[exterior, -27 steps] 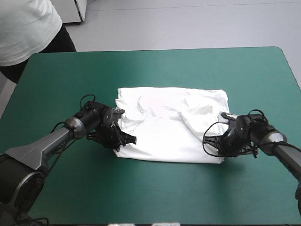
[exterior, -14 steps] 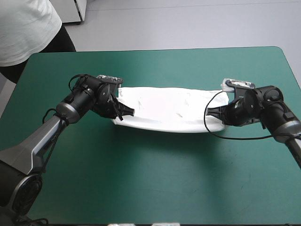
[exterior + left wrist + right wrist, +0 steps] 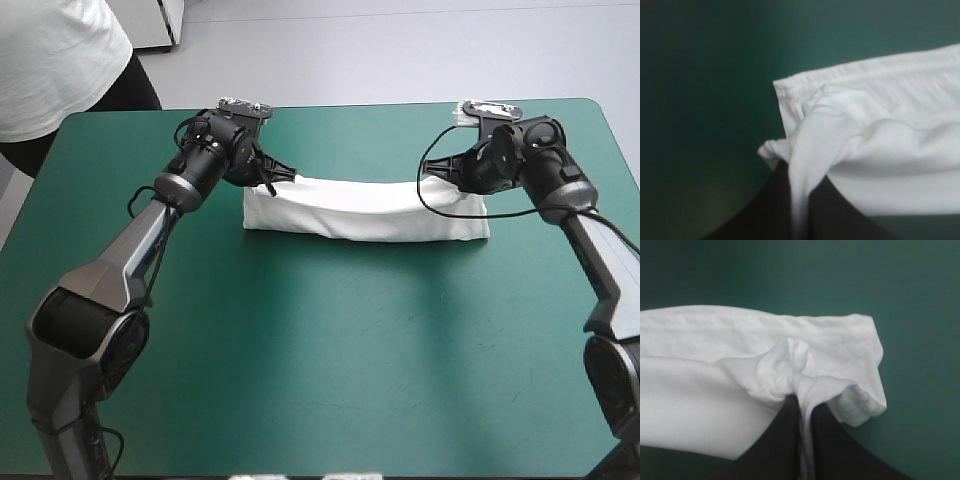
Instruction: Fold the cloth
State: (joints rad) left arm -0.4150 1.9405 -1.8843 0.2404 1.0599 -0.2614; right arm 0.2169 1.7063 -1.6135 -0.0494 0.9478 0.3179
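Note:
The white T-shirt (image 3: 365, 212) lies as a long narrow band across the far half of the teal-green table, its near layer lifted and carried over toward the far edge, sagging in the middle. My left gripper (image 3: 283, 176) is shut on the T-shirt's left end, a pinch of white cloth (image 3: 805, 165) squeezed between the black fingers (image 3: 767, 210). At the other end my right gripper (image 3: 432, 171) is shut on the T-shirt (image 3: 740, 385) too, bunched fabric sticking out past its fingers (image 3: 785, 440). Both grippers hang well above the table.
A person in a white top (image 3: 50, 55) stands at the table's far left corner, beyond the top. Bare teal-green cover (image 3: 340, 370) spreads across the whole near half and on both sides of the shirt.
Both grippers have risen from the shirt's near corners and swept toward the far edge, carrying the near half over. The spread shirt has shrunk to a narrow band.

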